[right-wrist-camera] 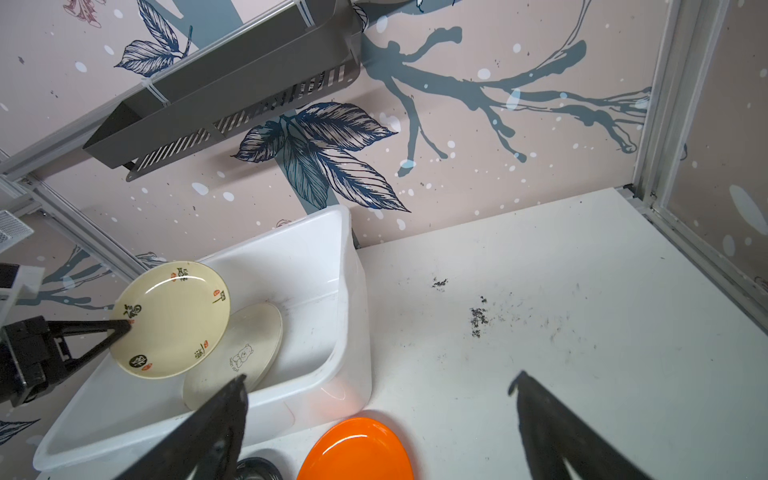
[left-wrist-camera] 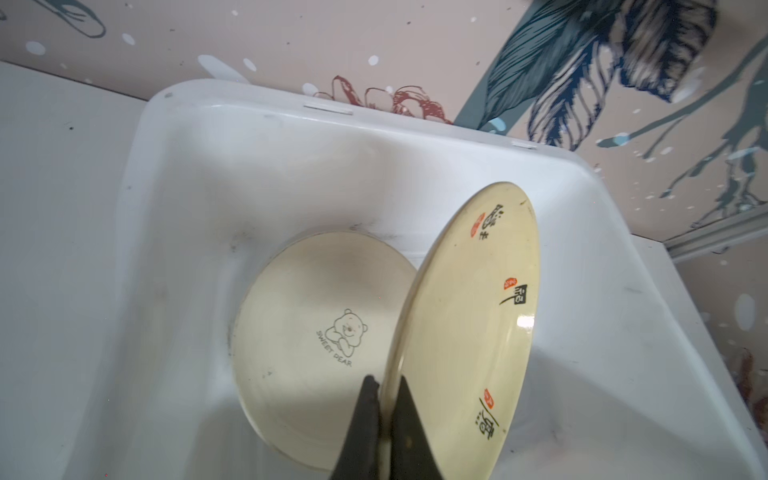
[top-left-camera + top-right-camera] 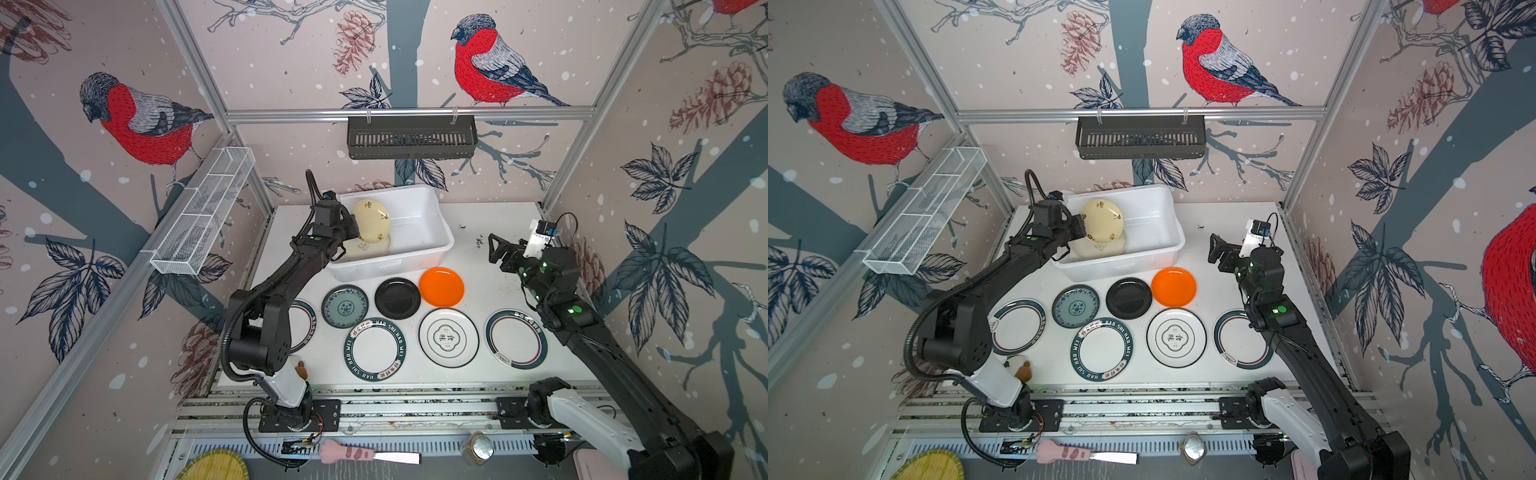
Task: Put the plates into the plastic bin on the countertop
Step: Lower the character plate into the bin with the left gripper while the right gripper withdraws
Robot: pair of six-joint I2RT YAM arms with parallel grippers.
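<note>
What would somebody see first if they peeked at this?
The giant red-breasted birds on the walls jump out first. Next, the left gripper pinches a cream plate, tilted steeply over the white plastic bin at the back of the countertop. A bright orange plate glows in front of the bin.

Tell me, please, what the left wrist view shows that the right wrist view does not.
Only the left wrist view shows the left gripper closed on both sides of the rim of the lettered cream plate, seen nearly edge-on. Only the right wrist view shows the open right gripper, the orange plate and the black slotted basket on the wall. Both show that cream plate held tilted over the plastic bin, with the bear-printed plate resting inside.
</note>
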